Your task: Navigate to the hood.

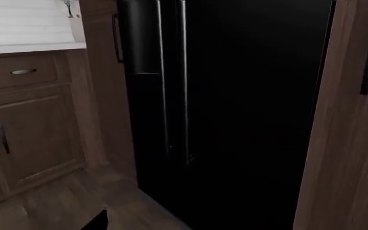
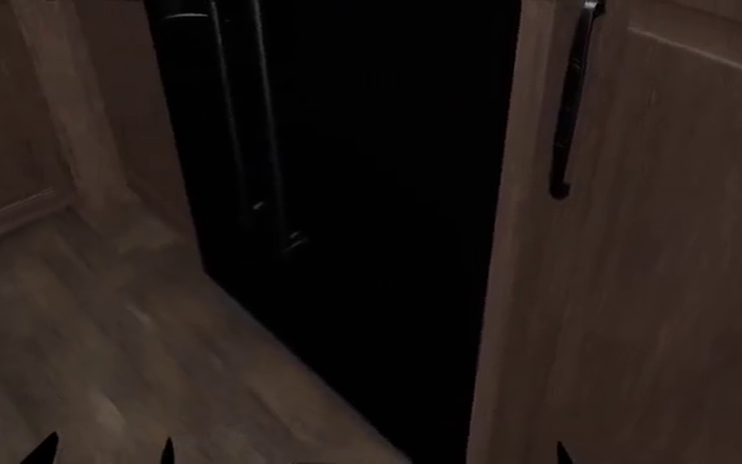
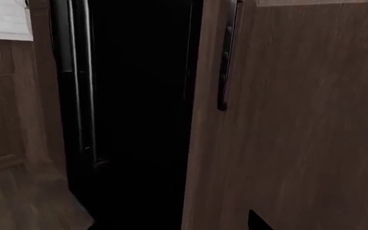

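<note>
Wooden floor [image 2: 113, 367] meets black refrigerator [image 2: 358, 193] beside tall cabinet [image 2: 655, 290].

A: Which colours do you see ahead?
B: You face a black refrigerator [image 2: 371, 193] between brown wood-grain cabinets [image 2: 642, 290]. The floor [image 2: 100, 358] is brown planking. Far left, the countertop [image 1: 30, 47] is white, with white ribbed wall tile [image 1: 24, 21] above.
</note>
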Available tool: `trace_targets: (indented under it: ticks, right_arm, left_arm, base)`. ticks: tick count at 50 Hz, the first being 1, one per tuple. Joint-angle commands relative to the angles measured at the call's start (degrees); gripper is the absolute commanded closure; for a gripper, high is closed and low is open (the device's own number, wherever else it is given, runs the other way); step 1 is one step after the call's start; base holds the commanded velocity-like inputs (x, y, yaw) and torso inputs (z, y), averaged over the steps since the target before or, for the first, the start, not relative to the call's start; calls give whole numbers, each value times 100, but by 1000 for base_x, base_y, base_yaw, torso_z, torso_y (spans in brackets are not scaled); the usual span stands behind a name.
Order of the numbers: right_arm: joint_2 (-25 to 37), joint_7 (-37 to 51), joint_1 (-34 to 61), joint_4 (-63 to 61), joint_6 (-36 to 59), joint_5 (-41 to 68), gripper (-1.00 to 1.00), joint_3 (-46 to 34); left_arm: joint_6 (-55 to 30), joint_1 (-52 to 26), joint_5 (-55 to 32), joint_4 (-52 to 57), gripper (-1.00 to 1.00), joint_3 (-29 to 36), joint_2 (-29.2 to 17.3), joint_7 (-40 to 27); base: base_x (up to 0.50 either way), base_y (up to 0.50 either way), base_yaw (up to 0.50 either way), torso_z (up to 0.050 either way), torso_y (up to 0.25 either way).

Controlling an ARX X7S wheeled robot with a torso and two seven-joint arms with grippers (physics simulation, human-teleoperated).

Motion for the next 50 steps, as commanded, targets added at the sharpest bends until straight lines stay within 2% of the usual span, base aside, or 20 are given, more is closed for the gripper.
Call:
trace_targets:
  ticks: [1, 50]
  right_arm:
    - [40, 12, 7, 13, -23, 38, -100, -43]
    - [170, 70, 7, -11, -59, 203, -100, -196]
  left_arm:
    - [16, -10, -24, -12, -100, 49, -28, -33]
    - [58, -32, -192, -11, -100, 198, -143, -125]
  base:
    - [0, 0, 500, 0, 0]
    - [0, 0, 500, 0, 0]
